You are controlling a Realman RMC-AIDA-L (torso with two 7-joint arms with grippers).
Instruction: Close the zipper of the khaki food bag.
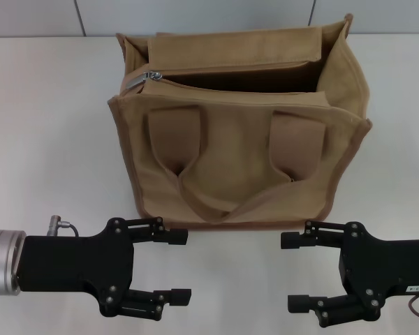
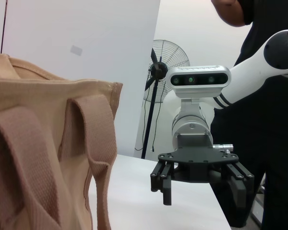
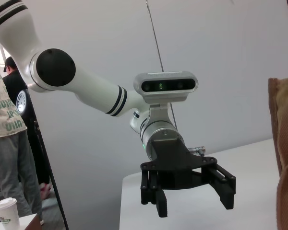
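Observation:
The khaki food bag point(image 1: 237, 150) stands upright on the white table point(image 1: 49, 139), one handle hanging down the near side. Its top gapes open, with the flap lying along the far side. The zipper's silver pull tab point(image 1: 151, 75) sits at the bag's left end. My left gripper point(image 1: 187, 266) is open in front of the bag's left corner, apart from it. My right gripper point(image 1: 287, 272) is open in front of the right corner, also apart. The left wrist view shows the bag's side point(image 2: 38, 143) and the right gripper point(image 2: 201, 201). The right wrist view shows the left gripper point(image 3: 194, 205) and the bag's edge point(image 3: 284, 143).
A wall runs behind the table's far edge point(image 1: 209, 33). Off the table, a standing fan point(image 2: 158, 72) and a person in black point(image 2: 264, 96) show in the left wrist view. Another person point(image 3: 9, 143) and a paper cup point(image 3: 8, 211) show in the right wrist view.

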